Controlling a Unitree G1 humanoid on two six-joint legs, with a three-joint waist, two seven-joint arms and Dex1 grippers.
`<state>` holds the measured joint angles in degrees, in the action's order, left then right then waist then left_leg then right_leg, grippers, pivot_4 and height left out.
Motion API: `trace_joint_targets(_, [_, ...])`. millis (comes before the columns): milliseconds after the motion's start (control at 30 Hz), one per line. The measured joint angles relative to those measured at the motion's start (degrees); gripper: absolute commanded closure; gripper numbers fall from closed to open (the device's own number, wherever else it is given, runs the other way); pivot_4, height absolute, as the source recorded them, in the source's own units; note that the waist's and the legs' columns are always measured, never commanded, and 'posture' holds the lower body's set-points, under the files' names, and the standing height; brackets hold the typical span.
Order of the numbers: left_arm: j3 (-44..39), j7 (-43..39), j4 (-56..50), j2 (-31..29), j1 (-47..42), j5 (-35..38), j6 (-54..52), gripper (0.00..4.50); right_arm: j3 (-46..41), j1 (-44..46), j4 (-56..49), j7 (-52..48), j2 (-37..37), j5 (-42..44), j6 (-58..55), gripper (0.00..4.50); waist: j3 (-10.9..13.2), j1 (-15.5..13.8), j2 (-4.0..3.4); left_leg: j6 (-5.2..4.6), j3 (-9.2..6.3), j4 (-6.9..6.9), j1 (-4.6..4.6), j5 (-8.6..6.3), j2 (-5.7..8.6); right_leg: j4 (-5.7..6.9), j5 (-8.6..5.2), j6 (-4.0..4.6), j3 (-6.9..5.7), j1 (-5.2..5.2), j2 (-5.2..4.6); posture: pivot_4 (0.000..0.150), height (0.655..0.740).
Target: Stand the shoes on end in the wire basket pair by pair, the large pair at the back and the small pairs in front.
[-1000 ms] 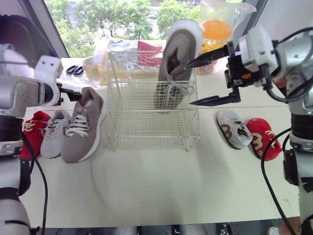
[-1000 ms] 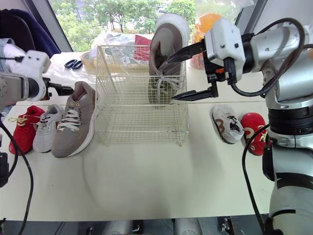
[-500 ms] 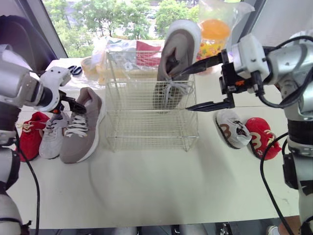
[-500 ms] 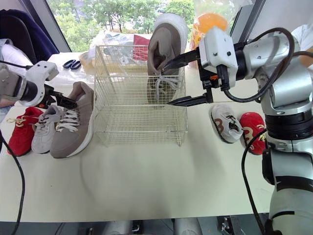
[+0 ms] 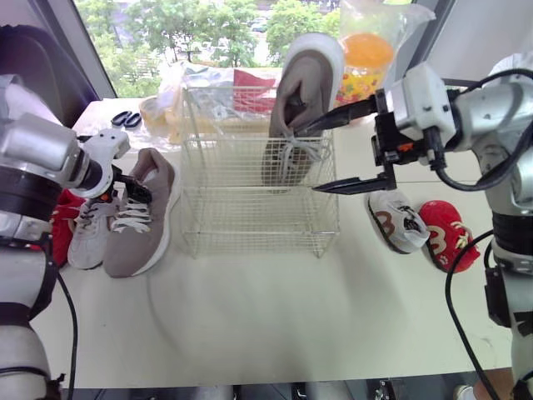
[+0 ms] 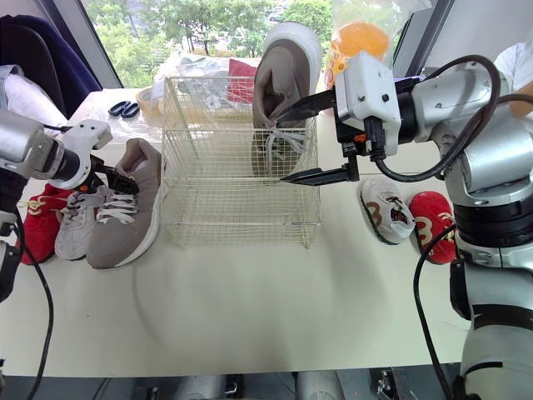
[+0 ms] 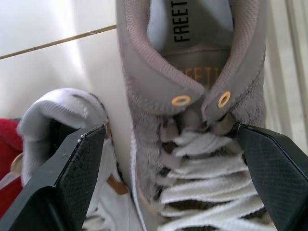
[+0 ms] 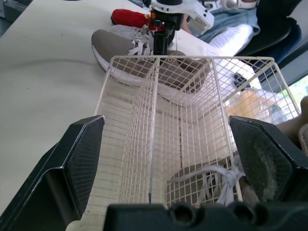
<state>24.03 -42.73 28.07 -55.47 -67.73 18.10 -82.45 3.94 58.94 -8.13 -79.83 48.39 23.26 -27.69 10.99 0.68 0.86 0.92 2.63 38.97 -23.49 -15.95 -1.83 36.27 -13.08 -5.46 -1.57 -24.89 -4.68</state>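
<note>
A white wire basket [image 5: 250, 225] stands mid-table. One large taupe shoe [image 5: 301, 100] stands on end in its back right corner. Its mate [image 5: 143, 218] lies flat to the left of the basket, beside a small grey shoe [image 5: 86, 233] and a small red shoe [image 5: 57, 227]. My left gripper [image 7: 173, 163] is open, its fingers astride the flat taupe shoe's laces and collar. My right gripper [image 5: 312, 160] is open at the basket's right side, its upper finger by the standing shoe. A small white shoe [image 5: 396, 218] and a red one [image 5: 446, 235] lie right of the basket.
Scissors [image 5: 127, 119], plastic bags [image 5: 366, 50] and other clutter sit along the back of the table by the window. A person [image 8: 226, 21] sits past the table's left end. Bare tabletop [image 5: 266, 308] spreads in front of the basket.
My left gripper has come down and right onto the flat taupe shoe's laces. My right gripper has shifted left, closer to the basket, still open.
</note>
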Motion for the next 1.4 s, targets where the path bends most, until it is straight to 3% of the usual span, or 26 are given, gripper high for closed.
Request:
trace_joint_targets(133, [-0.7, -0.4, 2.0, 1.1, 0.8, -1.6, 2.1, 0.00, -0.1, -0.1, -0.8, 0.8, 0.3, 0.6, -0.7, 0.06, 0.0, 0.0, -0.01, 0.00, 0.00, 0.02, 0.05, 0.00, 0.00, 0.06, 0.00, 0.00, 0.01, 0.02, 0.00, 0.150, 0.7400])
trace_joint_targets(167, [-0.8, -0.4, 2.9, 1.4, 1.2, -1.9, 3.0, 0.26, -0.1, -0.2, -0.8, 1.0, 0.3, 0.6, -0.8, 0.02, 0.0, 0.0, -0.01, 0.00, 0.00, 0.04, 0.06, 0.00, 0.00, 0.08, 0.00, 0.00, 0.01, 0.02, 0.00, 0.150, 0.7400])
trace_joint_targets(267, [-2.5, -1.0, 4.8, 2.4, 2.3, -2.6, 4.5, 1.31, -0.1, -0.4, -0.9, 1.5, 0.4, 0.7, -0.9, 0.00, 0.0, 0.0, 0.00, 0.00, 0.01, 0.07, 0.08, 0.00, 0.00, 0.10, 0.00, 0.00, 0.02, 0.04, 0.00, 0.150, 0.7400])
trace_joint_targets(333, [-2.9, -1.0, 5.5, 3.0, 2.4, -3.0, 4.5, 2.45, -0.1, -0.5, -1.1, 1.8, 0.4, 0.7, -0.9, 0.00, 0.0, 0.1, -0.02, 0.00, 0.02, 0.08, 0.12, 0.01, 0.00, 0.15, 0.00, 0.00, 0.04, 0.04, 0.00, 0.150, 0.7400])
trace_joint_targets(433, [-4.4, -0.6, 6.1, 3.7, 3.0, -3.9, 4.4, 3.78, -0.1, -0.5, -1.3, 2.0, 0.4, 0.7, -1.0, 0.00, 0.0, 0.1, -0.02, 0.00, 0.02, 0.08, 0.13, 0.01, 0.00, 0.19, 0.00, 0.00, 0.04, 0.04, 0.00, 0.150, 0.7400])
trace_joint_targets(500, [-5.7, -0.4, 6.3, 4.0, 3.3, -4.3, 4.3, 4.21, -0.1, -0.5, -1.4, 2.2, 0.4, 0.7, -1.2, 0.00, 0.0, 0.1, -0.02, 0.00, 0.02, 0.09, 0.13, 0.01, 0.00, 0.19, 0.00, 0.00, 0.05, 0.05, 0.00, 0.150, 0.7400])
trace_joint_targets(833, [-20.5, 6.1, 7.3, 7.7, 3.4, -3.8, 2.9, 4.22, -0.1, -0.5, -1.4, 2.6, 0.3, 0.8, -1.8, 0.00, 0.1, -0.2, 0.16, 0.00, -0.05, 0.16, 0.02, 0.01, 0.00, 0.19, 0.01, 0.00, -0.01, 0.03, -0.01, 0.150, 0.7400])
trace_joint_targets(1033, [-33.6, 14.0, 2.8, 8.5, -6.4, -3.0, 5.8, 4.22, -0.1, -0.5, -1.4, 3.9, -0.3, 1.3, -1.9, 0.00, 0.3, 0.0, 0.50, 0.00, -0.07, 0.15, -0.09, 0.00, 0.01, 0.05, 0.02, -0.02, -0.05, 0.00, -0.04, 0.150, 0.7400])
trace_joint_targets(1200, [-34.4, 13.7, 1.3, 5.8, -12.6, -2.7, 8.9, 4.22, -0.1, -0.5, -1.2, 5.0, -0.7, 1.3, -1.9, 0.00, 0.3, 0.2, 0.48, 0.00, -0.02, 0.06, -0.04, 0.00, 0.00, 0.09, 0.02, -0.03, -0.05, -0.06, -0.01, 0.150, 0.7400])
trace_joint_targets(1300, [-34.9, 15.7, 5.5, 6.7, -16.0, -3.6, 15.8, 4.22, -0.1, -0.5, -1.2, 5.7, -0.6, 1.4, -1.9, 0.00, 0.3, 0.0, 0.49, 0.04, -0.03, 0.10, -0.04, 0.03, -0.01, 0.15, 0.02, -0.02, -0.07, -0.06, -0.01, 0.150, 0.7400])
trace_joint_targets(1400, [-40.9, 20.9, 7.2, 12.9, -19.2, -3.3, 32.3, 4.22, -0.3, -0.8, -1.7, 7.2, -0.6, 1.7, -2.1, 0.00, 0.3, -1.0, 0.54, 0.05, -0.04, 0.19, -0.08, 0.03, 0.00, 0.05, 0.10, -0.06, -0.08, 0.01, -0.05, 0.150, 0.7400])
